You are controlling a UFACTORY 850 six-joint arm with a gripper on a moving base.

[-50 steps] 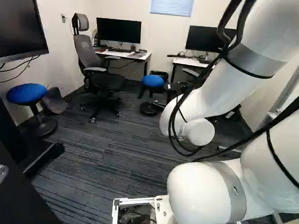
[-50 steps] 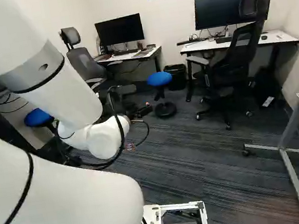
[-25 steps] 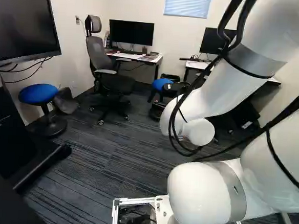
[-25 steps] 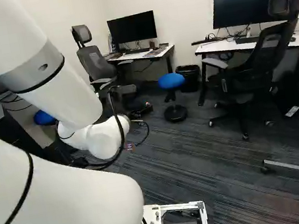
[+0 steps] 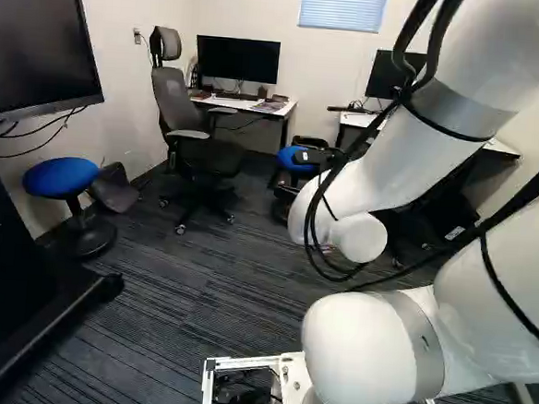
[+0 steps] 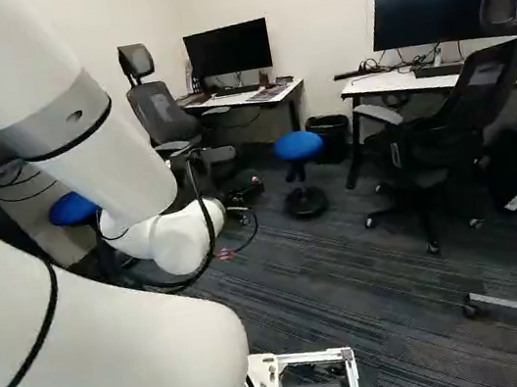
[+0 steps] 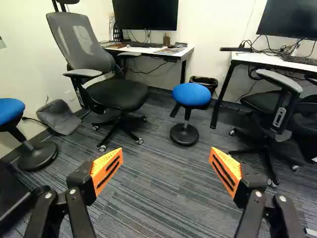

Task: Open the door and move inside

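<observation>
The black, orange-padded two-finger gripper [image 6: 246,191] is spread wide, gripping nothing; ahead, a blue round-seated stool [image 7: 191,94] stands upright just past twelve o'clock.

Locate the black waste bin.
In the right base view, right of middle, the bin stands by the far wall between the left desk and the right desk, just behind a blue stool.

Three views, all facing forward and a little down into the same office corner.
The base pair looks from behind the thick white arm [image 5: 375,348], one camera each side; the wrist view looks from its far end, nearer the round blue-seated stool [image 7: 191,94] and white-topped, black-legged counter [image 7: 143,50] all three share.
</observation>
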